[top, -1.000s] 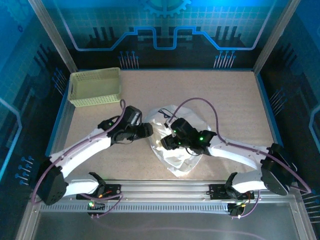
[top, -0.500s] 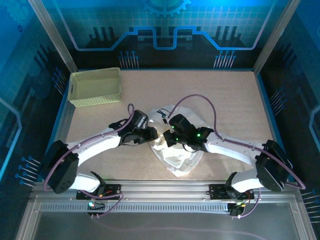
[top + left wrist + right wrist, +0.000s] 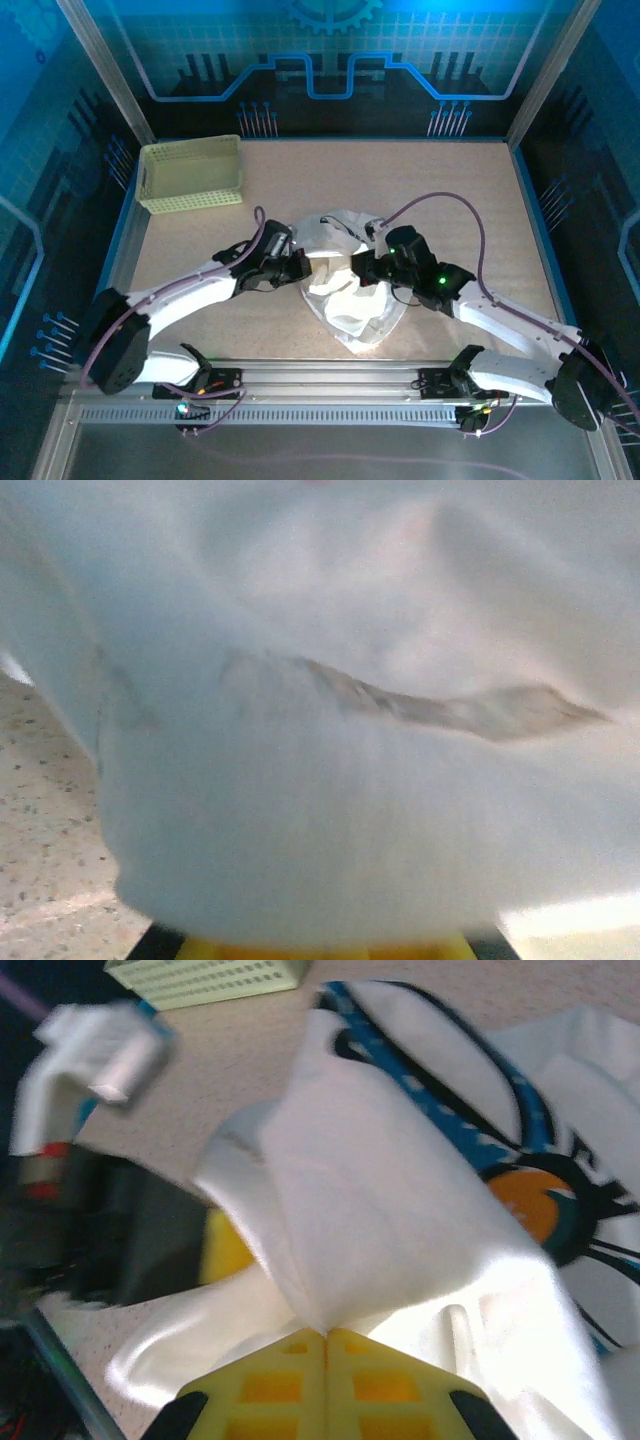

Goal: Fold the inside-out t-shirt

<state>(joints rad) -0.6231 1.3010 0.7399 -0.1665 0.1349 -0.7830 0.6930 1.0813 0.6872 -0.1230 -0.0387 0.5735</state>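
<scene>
The t-shirt (image 3: 345, 300), white and crumpled, with a blue, dark and orange print on show, lies bunched at the near middle of the desk (image 3: 450, 190). The left gripper (image 3: 303, 266) and the right gripper (image 3: 325, 1335) are each clenched on a fold of it.

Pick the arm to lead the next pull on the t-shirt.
Right, probably. The right gripper visibly pinches a t-shirt fold, with bare table beside it; the left gripper is buried in cloth.

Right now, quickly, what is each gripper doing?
Left gripper: jaws shut on the t-shirt.
Right gripper: jaws shut, pinching a fold of the t-shirt.
</scene>
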